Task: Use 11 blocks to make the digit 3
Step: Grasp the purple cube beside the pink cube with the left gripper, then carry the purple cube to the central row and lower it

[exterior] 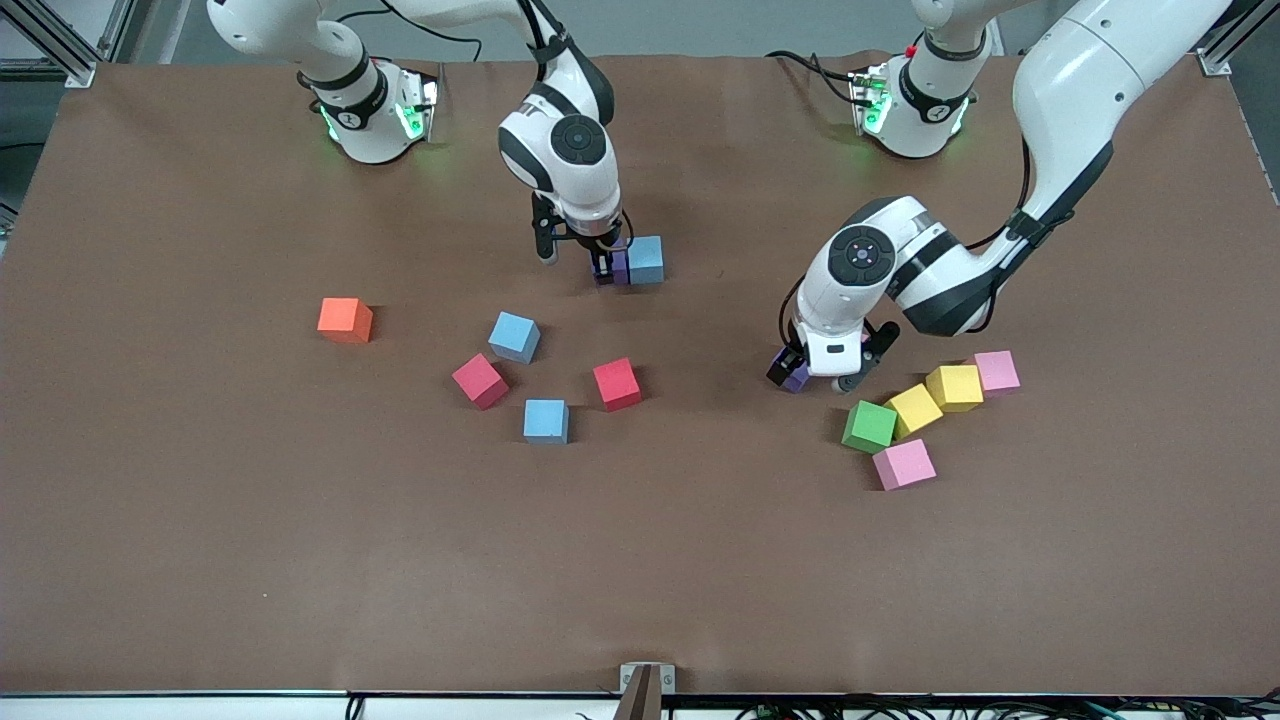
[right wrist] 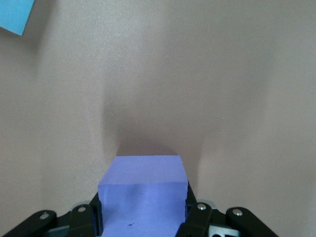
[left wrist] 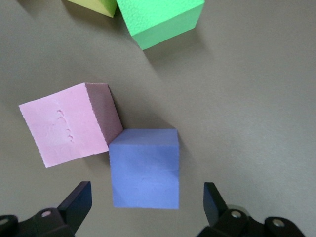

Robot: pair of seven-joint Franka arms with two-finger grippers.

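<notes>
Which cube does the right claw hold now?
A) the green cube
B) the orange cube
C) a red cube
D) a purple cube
D: the right claw is shut on a purple cube, which sits between its fingers in the right wrist view, beside a light blue cube on the table.

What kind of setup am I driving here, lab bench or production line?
Most likely a lab bench: two arm bases bolted onto a table covered in brown matting, aluminium frame rails at the corners, loose cables along the edge, and only foam cubes to handle.
</notes>
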